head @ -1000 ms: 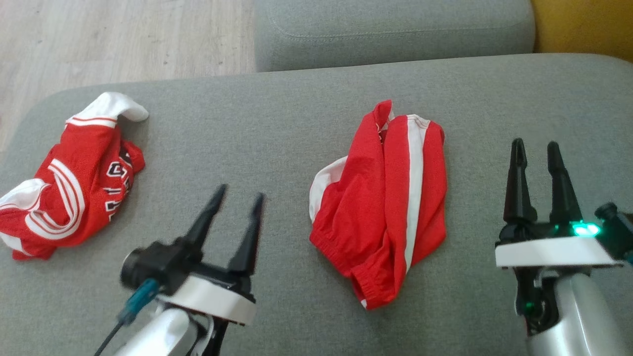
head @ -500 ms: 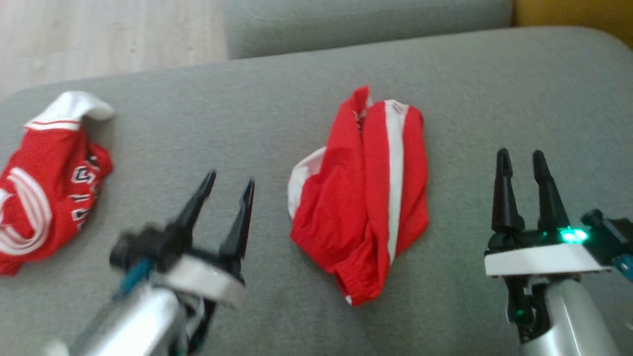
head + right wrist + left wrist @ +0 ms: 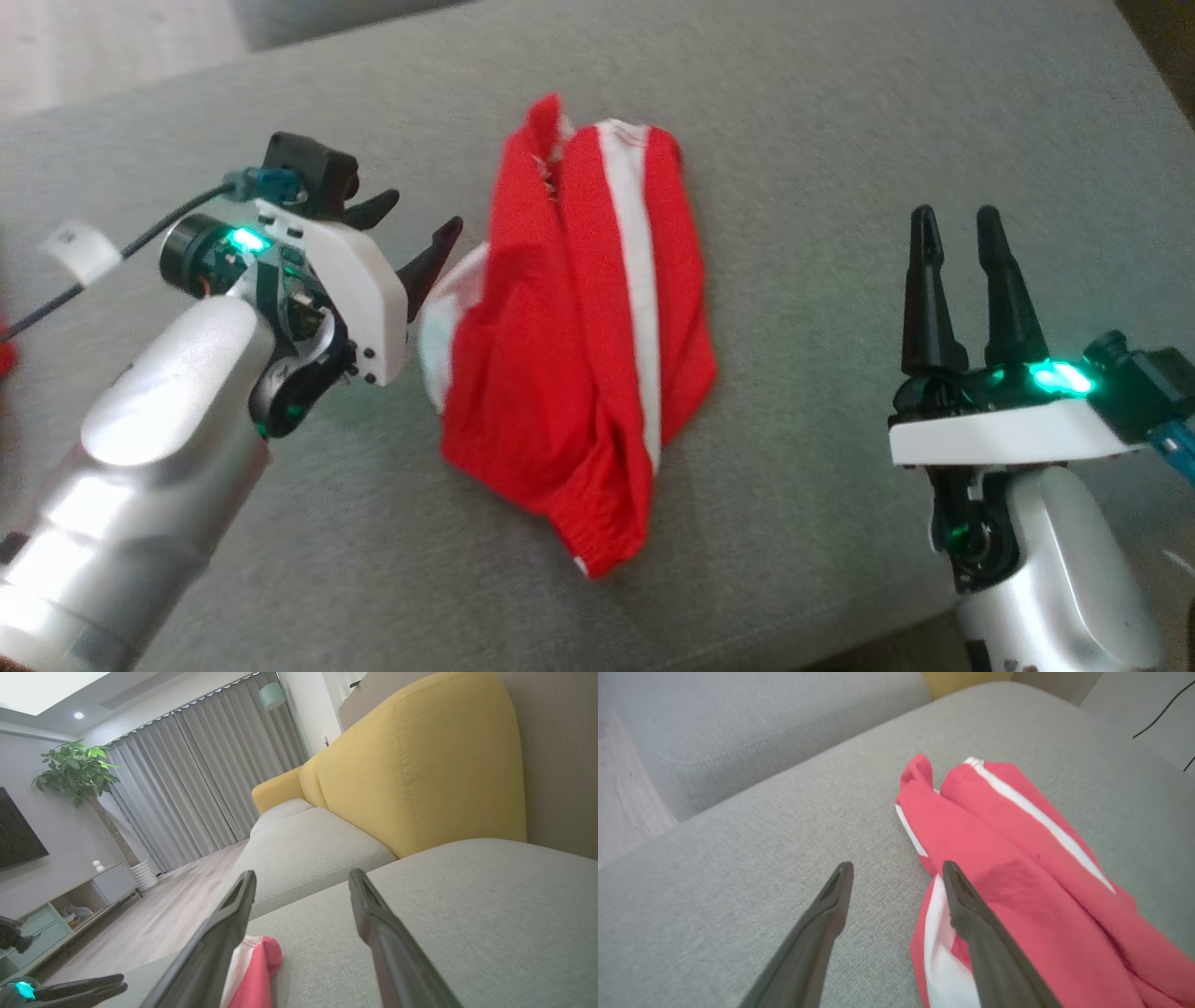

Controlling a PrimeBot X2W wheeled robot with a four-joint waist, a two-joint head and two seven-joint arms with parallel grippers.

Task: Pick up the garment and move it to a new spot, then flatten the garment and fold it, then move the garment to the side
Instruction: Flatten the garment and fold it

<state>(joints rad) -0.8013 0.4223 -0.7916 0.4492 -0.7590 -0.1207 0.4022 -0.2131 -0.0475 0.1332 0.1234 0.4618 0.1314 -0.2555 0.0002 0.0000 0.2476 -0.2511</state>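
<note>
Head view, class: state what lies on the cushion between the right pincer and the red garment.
That stretch is bare: just grey cushion between the open right pincer and the red garment, seen in the head view.

The garment (image 3: pixel 579 373) was smooth red cloth; the sofa cushion (image 3: pixel 840 140) was matt grey woven fabric; fingers (image 3: pixel 1010 299) of the right gripper (image 3: pixel 955 215) were matt black plastic.

The left gripper (image 3: pixel 420 215) sits at the end of the bent silver left arm (image 3: pixel 168 401), turned to point across to the right with its jaws spread wide apart, and the right gripper (image 3: pixel 955 217) points forward with its jaws spread apart too.
</note>
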